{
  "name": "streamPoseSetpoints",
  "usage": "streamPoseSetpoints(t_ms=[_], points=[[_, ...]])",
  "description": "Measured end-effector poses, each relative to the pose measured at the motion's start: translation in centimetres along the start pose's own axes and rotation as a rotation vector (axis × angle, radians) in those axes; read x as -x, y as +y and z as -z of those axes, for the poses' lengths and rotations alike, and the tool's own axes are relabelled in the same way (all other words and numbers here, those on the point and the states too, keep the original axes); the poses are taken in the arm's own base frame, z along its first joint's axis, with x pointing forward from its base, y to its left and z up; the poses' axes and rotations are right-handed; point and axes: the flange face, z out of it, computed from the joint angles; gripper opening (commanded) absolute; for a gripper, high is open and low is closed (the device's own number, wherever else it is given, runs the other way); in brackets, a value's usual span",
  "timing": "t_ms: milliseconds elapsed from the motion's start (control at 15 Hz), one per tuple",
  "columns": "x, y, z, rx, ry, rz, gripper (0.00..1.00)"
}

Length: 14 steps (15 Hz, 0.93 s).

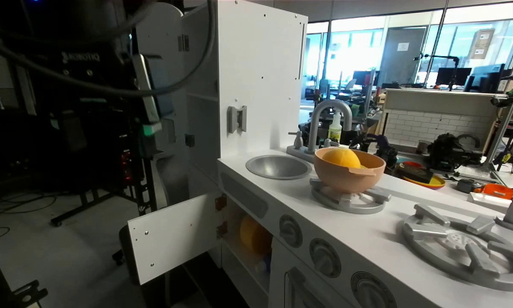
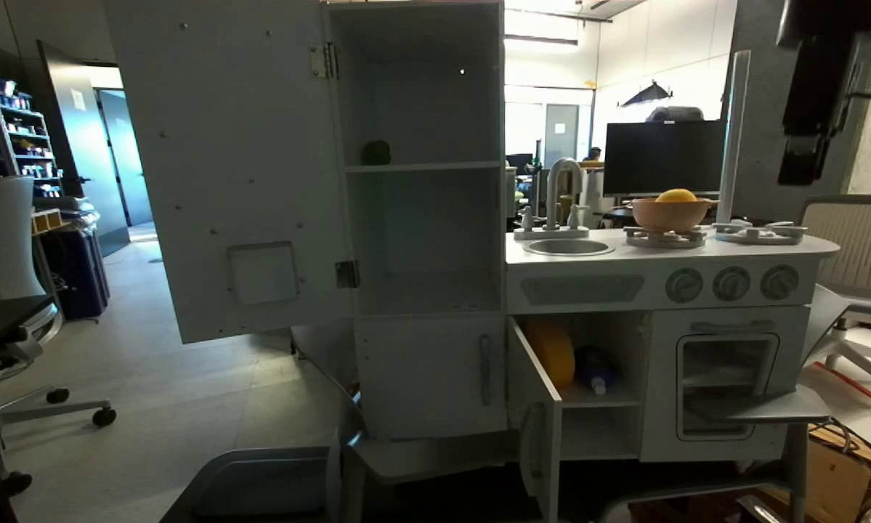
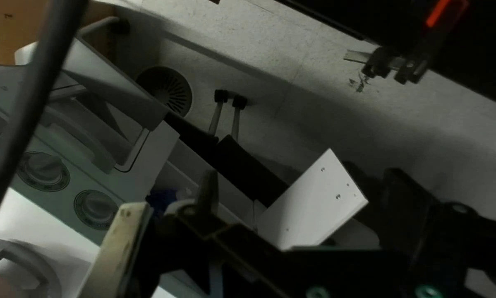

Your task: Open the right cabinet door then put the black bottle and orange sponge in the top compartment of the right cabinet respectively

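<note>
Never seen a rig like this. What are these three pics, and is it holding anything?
It's a single robot arm ending in a two-fingered pincer, at a white play kitchen. Two pictures come from cameras outside the robot; the remaining one is from a camera on its wrist, looking past the pincer to the floor and the open cabinet door.

On the worktop, a pale bowl with an orange-yellow lump in it sits on a burner near the sink.

Below, the cabinet's upper shelf carries the orange sponge and a dark bottle, details hard to make out.

The pincer is open, with nothing visible in it.
</note>
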Motion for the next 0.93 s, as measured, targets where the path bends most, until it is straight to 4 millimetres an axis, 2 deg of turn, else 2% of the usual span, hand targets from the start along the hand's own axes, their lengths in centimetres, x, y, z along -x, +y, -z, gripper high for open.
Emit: streamPoseSetpoints(t_ms=[267, 533, 667, 800, 933], points=[[3.5, -3.4, 5.0, -0.077, 0.063, -0.125, 1.0], [7.4, -9.5, 8.8, -0.115, 0.038, -0.208, 1.0], [8.3, -12.8, 10.5, -0.115, 0.027, -0.244, 1.0], [8.7, -14.5, 11.3, -0.098, 0.028, -0.257, 1.0], [8.7, -14.6, 11.2, -0.096, 0.026, -0.262, 1.0]])
